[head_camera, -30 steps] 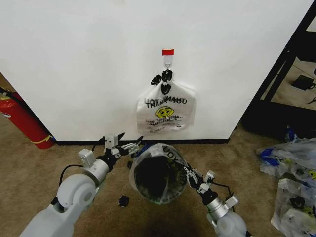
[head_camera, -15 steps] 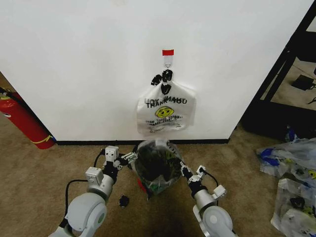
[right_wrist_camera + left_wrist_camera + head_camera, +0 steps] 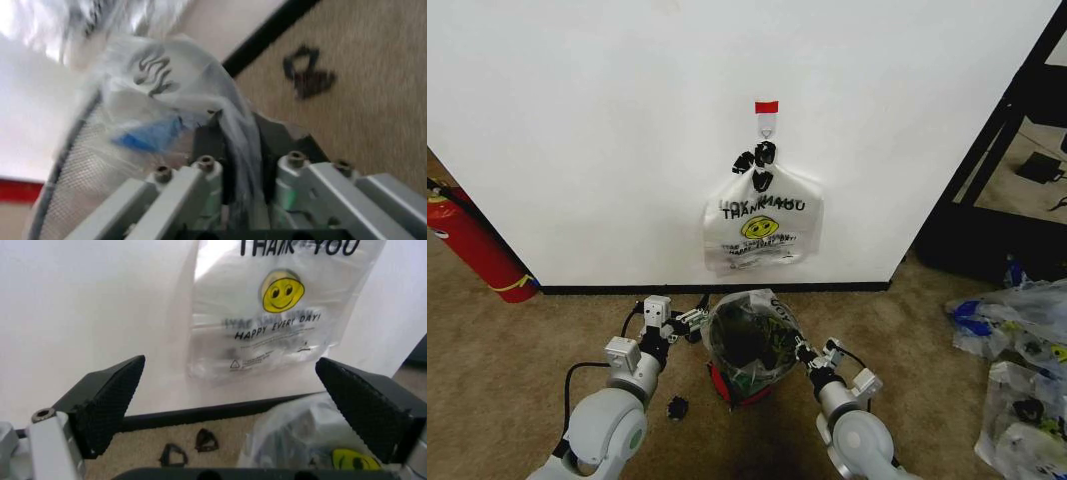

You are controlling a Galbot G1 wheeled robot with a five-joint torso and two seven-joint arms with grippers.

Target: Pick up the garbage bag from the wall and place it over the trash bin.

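Observation:
The garbage bag, thin and see-through with dark print, sits spread over the trash bin, whose red body shows below it. My left gripper is at the bag's left edge. In the left wrist view this gripper is open, and the bag with its yellow smiley lies beside one finger. My right gripper is at the bag's right edge. The right wrist view shows it shut on a bunched strip of the bag.
A white THANK YOU bag hangs from a wall hook just behind the bin. A red fire extinguisher leans at the left. Black clips lie on the carpet. Plastic bags are heaped at the right, by a black frame.
My right gripper has lowered. The bag's wide dark mouth has come down and narrowed, and the bin's red body now shows under it.

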